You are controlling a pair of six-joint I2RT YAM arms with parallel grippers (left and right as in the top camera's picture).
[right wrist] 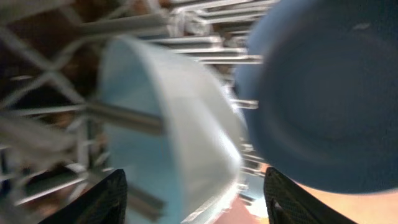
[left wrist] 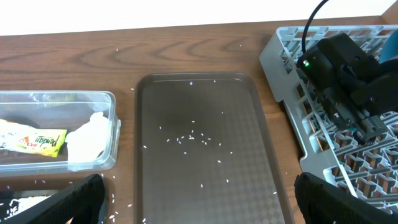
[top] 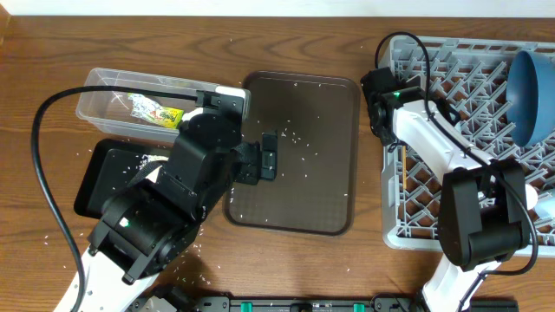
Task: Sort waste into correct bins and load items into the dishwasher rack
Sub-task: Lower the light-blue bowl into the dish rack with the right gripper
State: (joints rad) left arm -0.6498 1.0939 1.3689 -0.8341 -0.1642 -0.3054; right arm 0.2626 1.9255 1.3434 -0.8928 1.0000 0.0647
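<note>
Two wastes binned: yellow-green wrapper [left wrist: 34, 140] and white tissue [left wrist: 87, 140] lie in the clear tub [left wrist: 115, 134].
Racked: dark-blue plate [top: 533, 91] stands in the grey rack [top: 408, 227].
Left to do: rice [left wrist: 189, 138] strewn over the brown tray [left wrist: 249, 124] and the surface [top: 52, 52].
Left fingers [left wrist: 81, 199]: wide apart, empty, above the brown tray.
Right fingers [right wrist: 109, 199]: apart, clamped on nothing.
Right wrist only: light-blue cup [right wrist: 174, 124] just beside the plate.
Overhead and left wrist: black tray [top: 91, 186], half under the left arm.
</note>
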